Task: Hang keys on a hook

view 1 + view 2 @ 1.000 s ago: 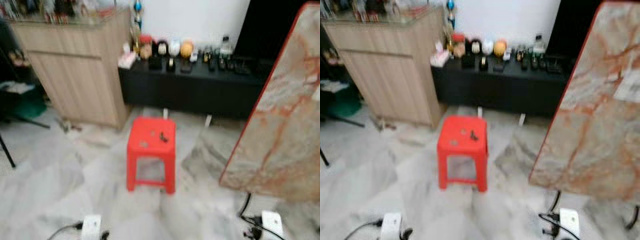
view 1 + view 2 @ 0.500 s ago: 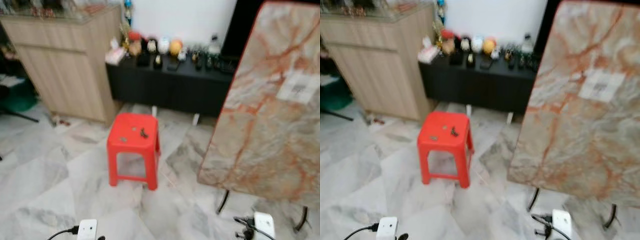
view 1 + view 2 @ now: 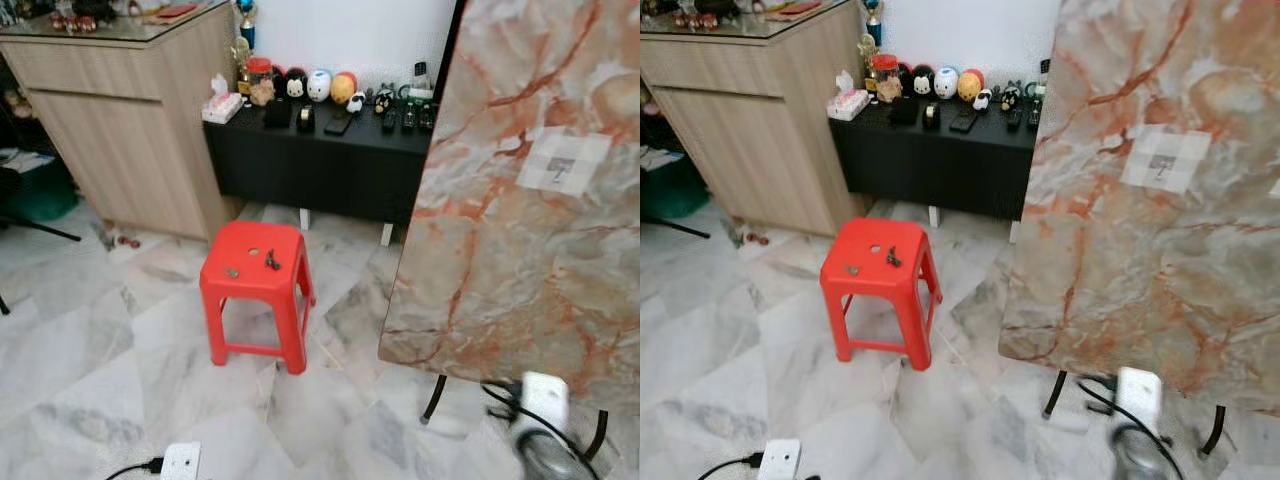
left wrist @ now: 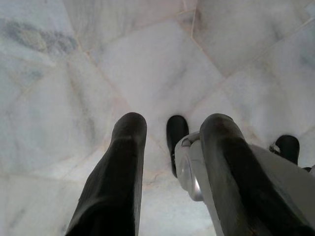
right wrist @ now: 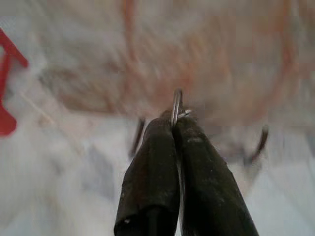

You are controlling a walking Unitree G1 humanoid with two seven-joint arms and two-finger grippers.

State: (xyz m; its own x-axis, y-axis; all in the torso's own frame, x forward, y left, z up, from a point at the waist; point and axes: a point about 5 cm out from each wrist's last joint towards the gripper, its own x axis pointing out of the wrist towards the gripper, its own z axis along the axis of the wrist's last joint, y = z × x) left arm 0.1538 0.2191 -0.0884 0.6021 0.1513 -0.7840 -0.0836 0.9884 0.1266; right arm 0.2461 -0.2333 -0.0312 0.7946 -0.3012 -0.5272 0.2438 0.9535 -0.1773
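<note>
Right claw [image 5: 175, 123] pinching key ring [image 5: 176, 105]; red stool [image 3: 255, 275] bears small items.

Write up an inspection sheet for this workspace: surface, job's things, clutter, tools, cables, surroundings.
Surface: marble floor, red stool standing on it.
Job's things: ring pinched in the right tool; hook not made out.
Clutter: small bits on the stool; figurines on the bench.
Tools: right tool shut on the ring; left tool open over the floor.
Cables: black cable by the slab's foot.
Surroundings: slab on a stand, cabinet.
</note>
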